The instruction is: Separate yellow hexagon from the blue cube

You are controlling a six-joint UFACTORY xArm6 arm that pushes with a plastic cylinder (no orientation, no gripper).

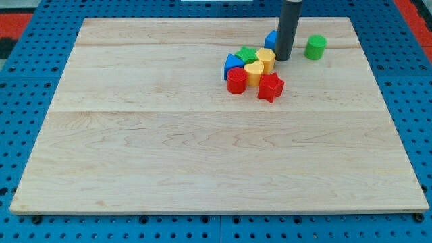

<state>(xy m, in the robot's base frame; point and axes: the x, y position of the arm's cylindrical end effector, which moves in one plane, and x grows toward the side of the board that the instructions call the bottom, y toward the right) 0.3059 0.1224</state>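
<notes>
The yellow hexagon [266, 59] lies at the upper right of a cluster of blocks near the view's top. The blue cube [271, 39] sits just above it, partly hidden behind the rod, and looks close to or touching the hexagon. My tip [283, 59] rests on the board right beside the hexagon's right side and just below-right of the blue cube.
A green star [246, 54], a blue triangle [233, 64], a red cylinder [236, 80], a second yellow block [254, 71] and a red star [271, 87] crowd the hexagon's left and bottom. A green cylinder [314, 47] stands alone right of the rod. The wooden board [202, 155] lies on a blue pegboard.
</notes>
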